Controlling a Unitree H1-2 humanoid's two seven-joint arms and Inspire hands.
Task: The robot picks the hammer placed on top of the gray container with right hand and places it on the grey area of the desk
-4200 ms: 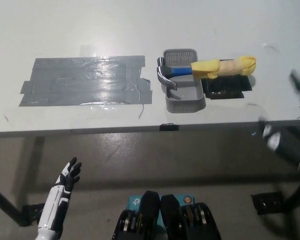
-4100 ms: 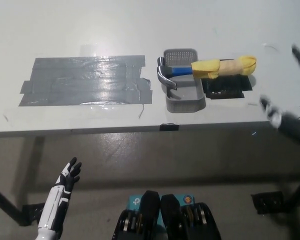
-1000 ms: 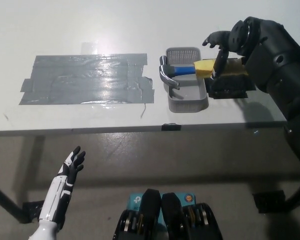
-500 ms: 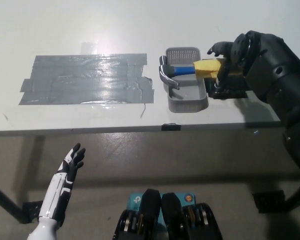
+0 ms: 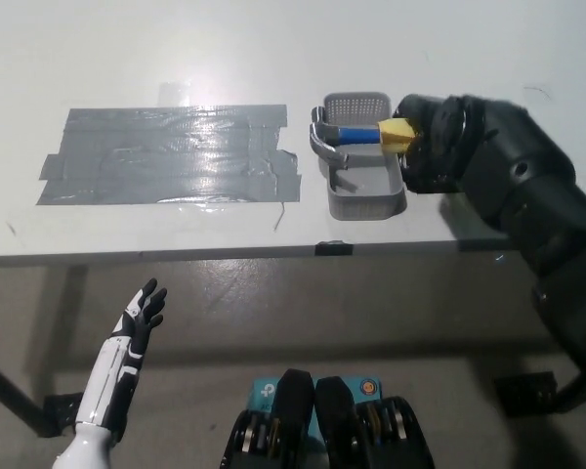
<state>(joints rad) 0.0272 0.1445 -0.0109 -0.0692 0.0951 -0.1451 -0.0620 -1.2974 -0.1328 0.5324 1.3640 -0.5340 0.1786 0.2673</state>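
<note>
Blue-and-yellow-handled hammer (image 5: 347,136) lies across gray container (image 5: 364,195); grey area (image 5: 166,156) lies left.

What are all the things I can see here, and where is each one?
hammer: one, silver head, blue neck, yellow-wrapped handle; lying across the top of the container, handle end under the black hand.
container: one, grey, on the desk right of the tape.
grey area: one taped patch, on the desk's left half.
desk: one, white.
black patch: one, mostly hidden, right of the container.
right hand: black, over the hammer's handle; grip unclear.
left hand: white, open, low at the left below the desk edge.
</note>
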